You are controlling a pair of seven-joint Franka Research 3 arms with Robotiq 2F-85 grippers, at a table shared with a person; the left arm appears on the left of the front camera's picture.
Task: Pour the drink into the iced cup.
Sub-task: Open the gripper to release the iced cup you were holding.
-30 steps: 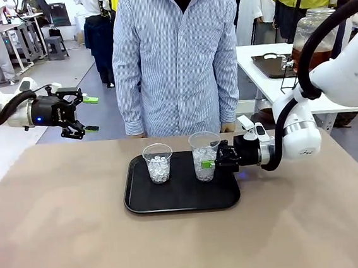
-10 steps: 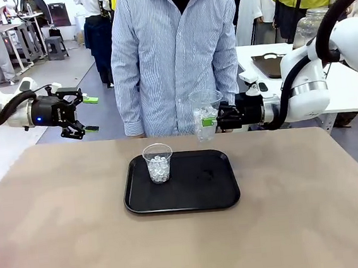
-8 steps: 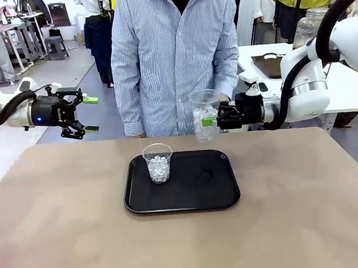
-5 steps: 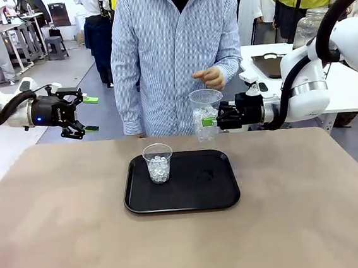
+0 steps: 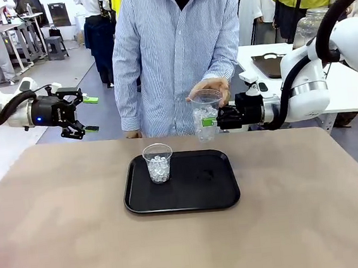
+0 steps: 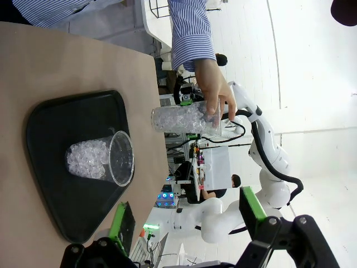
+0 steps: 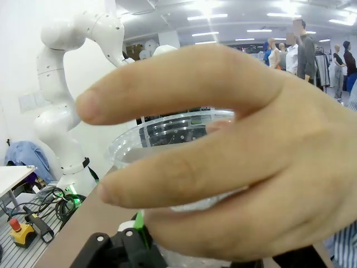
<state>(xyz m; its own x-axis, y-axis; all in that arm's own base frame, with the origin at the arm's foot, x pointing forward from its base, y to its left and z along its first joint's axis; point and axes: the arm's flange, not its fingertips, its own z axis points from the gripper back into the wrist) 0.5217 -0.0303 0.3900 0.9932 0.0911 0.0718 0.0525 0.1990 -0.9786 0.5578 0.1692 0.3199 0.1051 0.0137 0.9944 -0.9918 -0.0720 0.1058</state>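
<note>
Table (image 5: 62,234), tan and flat, carries a black plastic tray (image 5: 191,199). Left gripper (image 5: 90,114) hovers near the table's far-left corner, fingers apart. Right gripper (image 5: 212,121) clamps a clear ice-filled plastic cup (image 5: 204,112) above the tray's far edge; a person's hand (image 5: 216,86) grasps the rim.

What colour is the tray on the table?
Black. The tray shows best in the front view.

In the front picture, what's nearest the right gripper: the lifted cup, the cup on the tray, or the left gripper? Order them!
1. Lifted cup, clamped in the right gripper itself.
2. Other cup, lower left, standing on the black tray.
3. Left gripper, open, far off at the picture's left.
</note>
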